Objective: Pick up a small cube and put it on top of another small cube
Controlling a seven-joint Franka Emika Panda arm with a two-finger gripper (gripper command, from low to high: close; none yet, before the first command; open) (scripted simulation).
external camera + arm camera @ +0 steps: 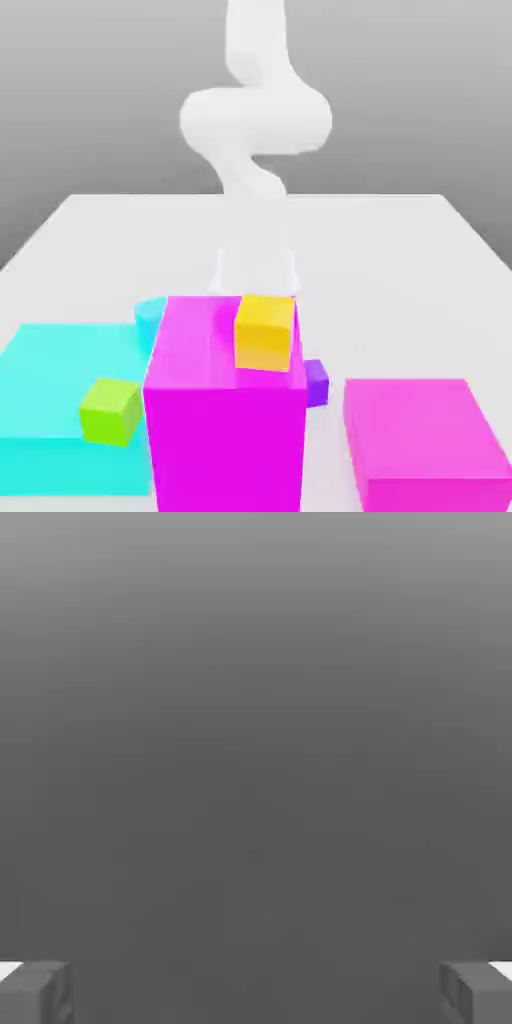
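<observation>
Purple, glossy small cube (pixel 317 382) looks rigid, light and slippery; grip its flat opposite sides. Gripper (pixel 256 992) gapes wide, holding nothing

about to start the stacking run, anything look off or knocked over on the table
Nothing looks toppled or damaged. The yellow cube sits on the tall magenta block, the lime-green cube on the flat cyan block. The purple cube is tucked low between the two magenta blocks, mostly hidden in the exterior view.
</observation>
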